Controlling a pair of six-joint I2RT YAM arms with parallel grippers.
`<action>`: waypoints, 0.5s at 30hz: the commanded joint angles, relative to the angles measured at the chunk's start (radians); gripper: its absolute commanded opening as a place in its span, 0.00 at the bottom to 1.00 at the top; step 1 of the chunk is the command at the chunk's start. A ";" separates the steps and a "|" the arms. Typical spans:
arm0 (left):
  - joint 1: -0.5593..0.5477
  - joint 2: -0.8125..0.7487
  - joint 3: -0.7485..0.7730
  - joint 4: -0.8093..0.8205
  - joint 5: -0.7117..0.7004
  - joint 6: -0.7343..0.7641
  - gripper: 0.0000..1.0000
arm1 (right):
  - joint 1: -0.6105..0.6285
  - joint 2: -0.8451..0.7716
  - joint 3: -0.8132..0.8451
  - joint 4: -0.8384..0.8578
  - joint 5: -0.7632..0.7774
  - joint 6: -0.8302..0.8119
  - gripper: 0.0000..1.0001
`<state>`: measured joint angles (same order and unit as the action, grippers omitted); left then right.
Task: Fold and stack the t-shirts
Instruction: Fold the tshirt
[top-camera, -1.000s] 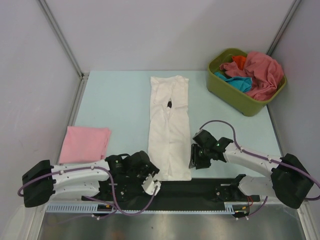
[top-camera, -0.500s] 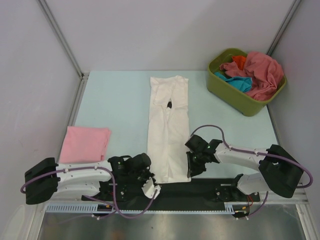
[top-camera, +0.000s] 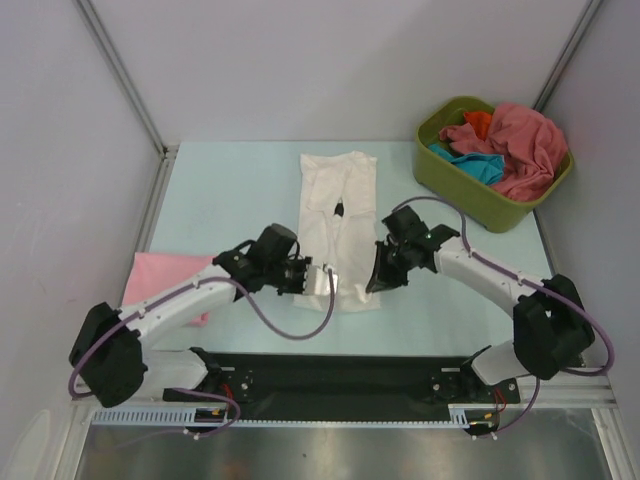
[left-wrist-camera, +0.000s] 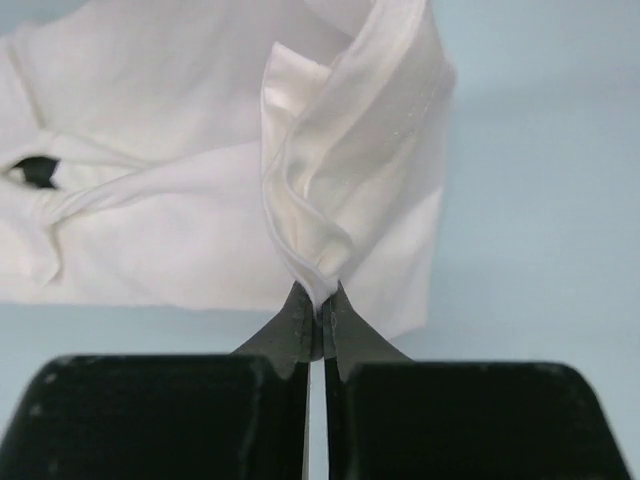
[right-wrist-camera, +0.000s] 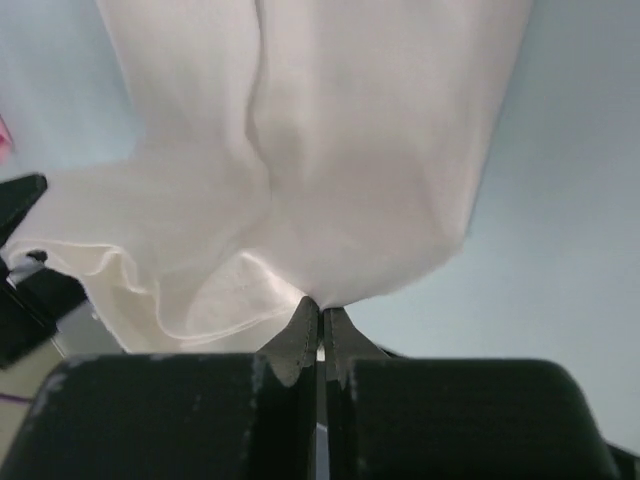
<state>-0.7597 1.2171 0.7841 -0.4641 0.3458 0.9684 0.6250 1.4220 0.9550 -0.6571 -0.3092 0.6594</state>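
Note:
A long white t-shirt (top-camera: 338, 200) lies folded lengthwise in the middle of the table, with a small dark mark (top-camera: 340, 209) near its centre. My left gripper (top-camera: 322, 282) is shut on its near left corner (left-wrist-camera: 318, 280). My right gripper (top-camera: 375, 281) is shut on its near right corner (right-wrist-camera: 322, 295). Both corners are lifted and carried over the shirt's middle, so the near half doubles back. A folded light pink t-shirt (top-camera: 165, 270) lies at the left, partly hidden by my left arm. Rose-red, teal and orange t-shirts (top-camera: 505, 145) fill the tub.
An olive-green tub (top-camera: 470, 190) stands at the back right corner of the table. A black strip (top-camera: 340, 375) with the arm bases runs along the near edge. Grey walls close in the left, right and back.
Both grippers shut on the white shirt's near corners at the front edge, then lifted them and carried them away from the bases towards the shirt's middle.

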 joint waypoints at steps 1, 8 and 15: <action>0.107 0.106 0.131 -0.085 0.099 -0.033 0.00 | -0.109 0.081 0.106 -0.012 -0.021 -0.104 0.00; 0.267 0.366 0.401 -0.102 0.121 -0.088 0.00 | -0.251 0.333 0.339 0.056 -0.080 -0.165 0.00; 0.303 0.591 0.612 -0.064 0.065 -0.125 0.00 | -0.318 0.479 0.433 0.129 -0.134 -0.130 0.00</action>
<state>-0.4637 1.7878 1.3312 -0.5419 0.4095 0.8734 0.3271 1.8713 1.3384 -0.5735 -0.3958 0.5339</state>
